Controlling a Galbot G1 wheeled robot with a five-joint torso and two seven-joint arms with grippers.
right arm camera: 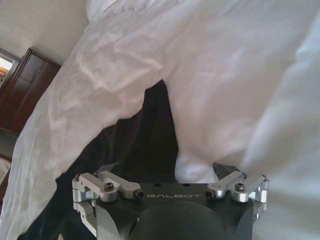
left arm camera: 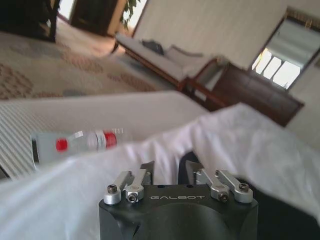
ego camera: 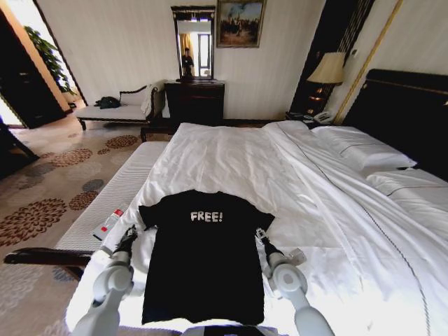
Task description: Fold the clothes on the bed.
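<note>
You have the black T-shirt [ego camera: 203, 259] flat on the bed [ego camera: 336, 210] (print facing up), left gripper [ego camera: 128, 236] and right gripper [ego camera: 261, 236] both released beside its sleeves.

This is a hotel-style bedroom, shown by the large bed [ego camera: 280, 161] with white sheets and pillows [ego camera: 360, 148], a bedside lamp [ego camera: 327, 68], a dark dresser [ego camera: 194, 100] under a mirror [ego camera: 194, 40], a framed painting [ego camera: 240, 22], a cushioned bench [ego camera: 115, 108] and patterned carpet [ego camera: 49, 189].

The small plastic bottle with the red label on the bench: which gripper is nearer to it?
Left. The left gripper sits at the black T-shirt's left sleeve, close to the bottle; the right gripper is across the shirt.
</note>
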